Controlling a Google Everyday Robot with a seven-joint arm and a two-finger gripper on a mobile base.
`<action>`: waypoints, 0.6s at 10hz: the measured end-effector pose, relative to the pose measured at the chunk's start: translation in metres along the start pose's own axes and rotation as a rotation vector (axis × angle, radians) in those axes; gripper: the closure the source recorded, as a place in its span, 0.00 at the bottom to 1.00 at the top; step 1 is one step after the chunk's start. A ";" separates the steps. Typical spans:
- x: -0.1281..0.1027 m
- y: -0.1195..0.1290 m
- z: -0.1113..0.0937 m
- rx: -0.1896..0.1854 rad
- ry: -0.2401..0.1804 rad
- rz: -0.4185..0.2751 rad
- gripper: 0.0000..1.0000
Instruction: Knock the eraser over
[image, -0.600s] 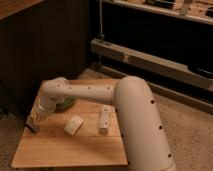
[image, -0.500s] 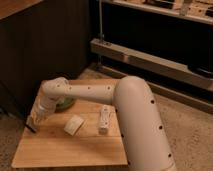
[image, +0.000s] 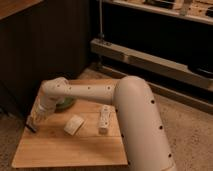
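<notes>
- My arm (image: 100, 92) reaches from the lower right across the wooden worktop (image: 65, 150) towards its left side.
- My hand (image: 34, 122) hangs low over the worktop's left edge, with its dark tip pointing down at the wood. I cannot tell whether it is released or clenched, and I see nothing in its grasp.
- The eraser (image: 74, 125), a pale flat block, lies near the middle of the worktop, to the right of my hand and apart from it.
- A long white object (image: 104, 119) lies just right of the eraser, close beside my arm.
- A green dish (image: 66, 104) sits behind my wrist, partly hidden by it.
</notes>
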 end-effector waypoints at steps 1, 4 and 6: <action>0.000 0.000 0.000 0.000 0.000 0.001 0.75; 0.002 -0.004 0.002 0.006 0.003 -0.003 0.98; 0.008 -0.015 0.008 0.021 -0.002 -0.022 1.00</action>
